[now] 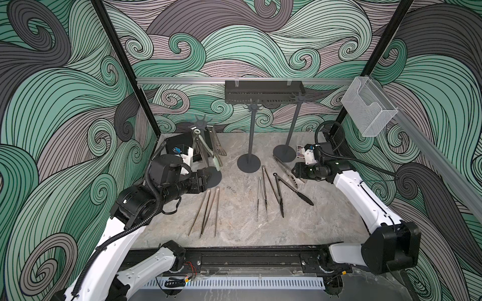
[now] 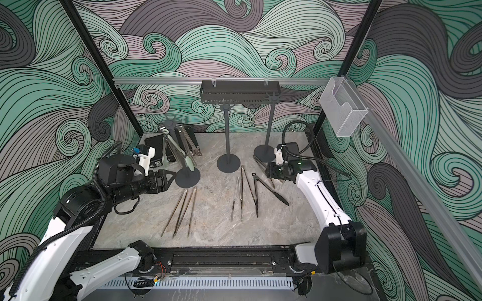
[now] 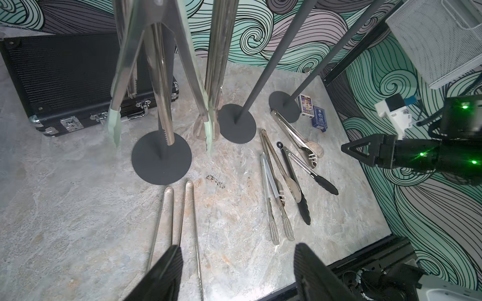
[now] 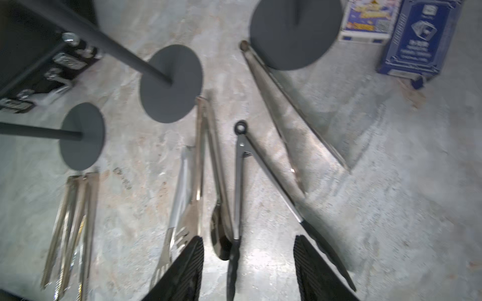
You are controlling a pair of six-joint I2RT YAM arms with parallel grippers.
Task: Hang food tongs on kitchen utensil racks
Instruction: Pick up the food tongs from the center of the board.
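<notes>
black-tipped tongs (image 1: 304, 198) lying flat, tips nearward, splayed

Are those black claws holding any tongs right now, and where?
Nothing is held. The left gripper and right gripper are both open and empty; the black-tipped steel tongs nearby lie untouched.

The walls (image 1: 234, 39) are swirling in teal, mauve and grey with black lines. The table (image 1: 234, 229) is showing grey marble veined tan. The racks (image 1: 251, 135) are looking dark grey, the tongs (image 4: 263, 78) steel and bronze, one pair (image 3: 114, 125) tipped pale green, another pair (image 1: 279, 194) black.
</notes>
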